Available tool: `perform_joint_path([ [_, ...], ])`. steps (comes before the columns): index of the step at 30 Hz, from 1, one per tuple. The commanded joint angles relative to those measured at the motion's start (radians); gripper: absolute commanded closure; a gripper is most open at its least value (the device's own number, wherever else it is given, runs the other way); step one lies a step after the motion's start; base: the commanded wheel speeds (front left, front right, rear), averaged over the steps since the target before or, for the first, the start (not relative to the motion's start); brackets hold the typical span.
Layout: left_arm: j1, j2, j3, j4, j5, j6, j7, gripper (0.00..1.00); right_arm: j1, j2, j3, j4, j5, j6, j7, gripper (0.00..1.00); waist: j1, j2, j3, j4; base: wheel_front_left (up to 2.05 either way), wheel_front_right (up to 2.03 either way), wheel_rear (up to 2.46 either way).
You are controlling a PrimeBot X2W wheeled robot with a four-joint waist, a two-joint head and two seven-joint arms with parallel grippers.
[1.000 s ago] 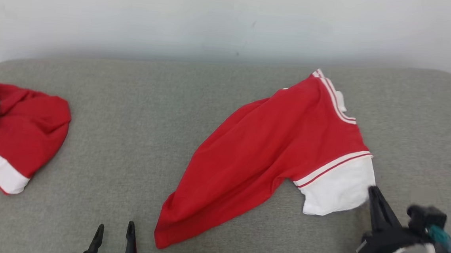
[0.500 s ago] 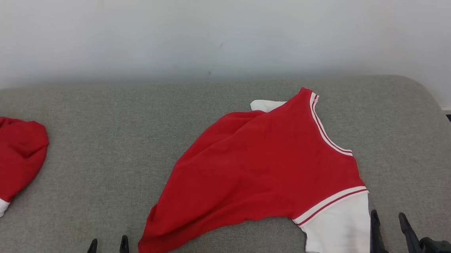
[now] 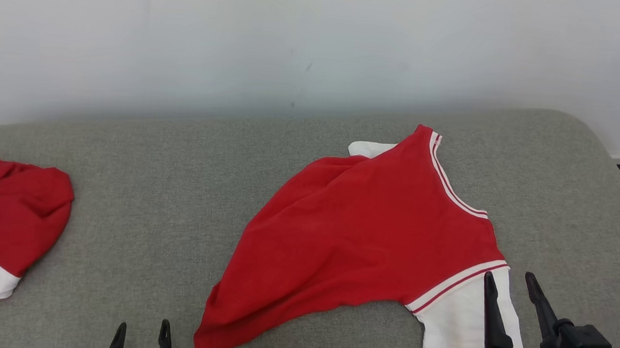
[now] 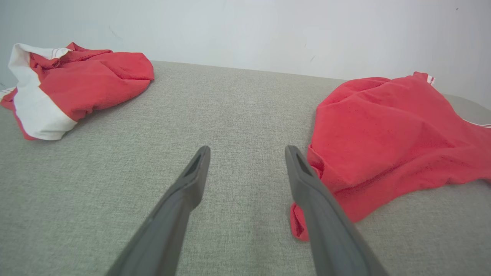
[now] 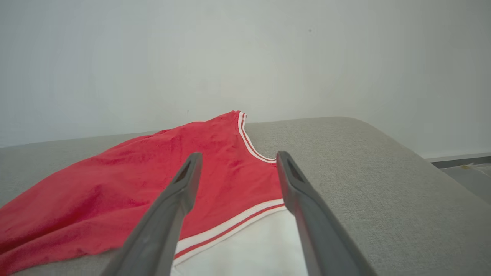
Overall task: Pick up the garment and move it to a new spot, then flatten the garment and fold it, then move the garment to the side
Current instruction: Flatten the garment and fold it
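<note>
Your red garment (image 3: 360, 237) is lying toward the grey padded surface's (image 3: 167, 186) right end, white sleeve (image 3: 458, 321) frontmost. Your right gripper (image 3: 509, 276) is hovering at that sleeve, fingers spread (gripping nothing); your left gripper (image 3: 143, 325) is sitting open by the front edge.

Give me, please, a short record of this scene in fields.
surface: grey cushion
garment: red shirt, spread out but rumpled, right of centre
other item: red and white bundle, far left
left gripper: open, empty, beside the shirt's hem
right gripper: open, empty, fingers over the white sleeve
</note>
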Motion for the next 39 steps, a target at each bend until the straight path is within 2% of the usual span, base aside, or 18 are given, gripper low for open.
perform_joint_path([
  [1,0.021,0.0,0.002,-0.01,0.015,-0.004,-0.003,0.0,0.017,0.007,-0.006,0.007,-0.009,-0.002,0.0,0.0,0.0,0.0,-0.003,0.002,0.0,0.0,0.0],
  [8,0.045,0.001,0.034,-0.046,0.061,-0.004,-0.003,0.0,0.045,0.022,-0.009,0.05,-0.027,-0.002,0.0,0.0,0.0,0.0,-0.023,0.001,0.0,0.0,0.0],
  [10,0.059,0.0,0.078,-0.046,0.081,0.012,-0.003,0.0,0.054,0.025,0.027,0.073,-0.015,-0.002,0.0,0.0,0.0,0.0,-0.031,0.004,0.0,0.0,0.0],
  [14,0.071,0.0,0.145,-0.051,0.1,0.015,-0.003,0.0,0.053,0.022,0.061,0.079,0.006,-0.002,0.0,0.0,0.0,0.0,-0.047,0.029,0.0,0.0,0.0],
  [23,0.089,0.0,0.178,-0.082,0.108,0.012,-0.003,0.0,0.059,0.021,0.089,0.06,0.026,-0.002,0.0,0.0,0.0,0.0,-0.054,0.047,0.0,0.0,0.0],
  [29,0.09,0.001,0.067,-0.065,0.052,-0.004,-0.003,0.0,0.06,0.01,0.049,0.11,0.019,-0.002,0.0,0.0,0.0,0.0,-0.026,0.04,0.0,0.0,0.0],
  [34,0.067,0.001,-0.034,0.007,-0.002,-0.043,-0.003,0.0,0.04,-0.007,0.022,0.133,0.015,-0.002,0.0,0.0,0.0,0.0,0.013,0.012,0.0,0.0,0.0],
  [39,0.023,0.001,-0.09,0.067,-0.05,-0.063,-0.003,0.0,0.018,-0.02,-0.002,0.141,0.019,-0.002,0.0,0.0,0.0,0.0,0.061,-0.012,0.0,0.0,0.0],
])
